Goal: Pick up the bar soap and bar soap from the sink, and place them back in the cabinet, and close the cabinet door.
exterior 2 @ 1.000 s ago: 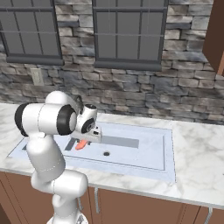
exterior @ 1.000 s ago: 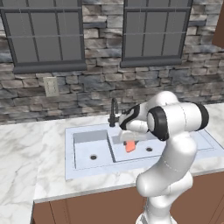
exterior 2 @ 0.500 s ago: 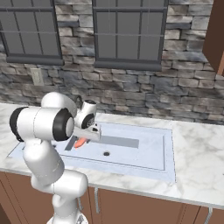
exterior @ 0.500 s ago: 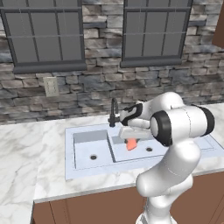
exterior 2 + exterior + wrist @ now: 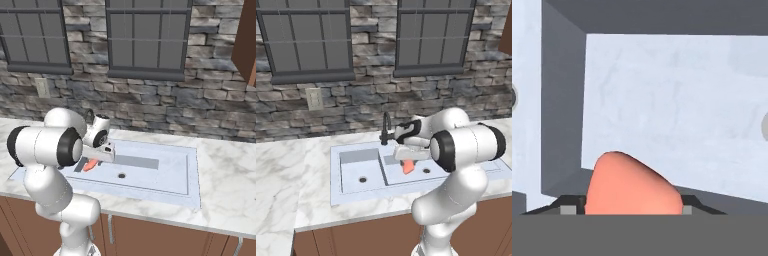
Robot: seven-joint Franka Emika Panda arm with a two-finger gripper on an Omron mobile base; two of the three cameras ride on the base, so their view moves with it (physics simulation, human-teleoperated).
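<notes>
An orange bar soap (image 5: 408, 167) hangs well above the floor of the sink's right basin, beside the divider. My gripper (image 5: 407, 161) is shut on its upper end, with the wrist reaching in from the right. From the other side the bar soap (image 5: 90, 164) pokes out below the gripper (image 5: 93, 161). In the hand view the rounded orange bar soap (image 5: 629, 187) sits between the jaws of the gripper (image 5: 627, 207), with the pale basin floor behind it. The sink (image 5: 356, 197) is a pale grey-blue double basin set in the marble counter. A reddish-brown cabinet (image 5: 247, 40) edge shows at the top right.
A thin black faucet (image 5: 385, 128) stands at the back of the sink, close to my wrist. The divider (image 5: 559, 110) between the basins lies just beside the soap. A stone wall with two windows rises behind the counter. Wooden base cabinets (image 5: 165, 235) run under the counter.
My elbow has swung to the right in the left base view and to the left in the right base view. The gripper and the orange soap have stayed almost in place over the right basin.
</notes>
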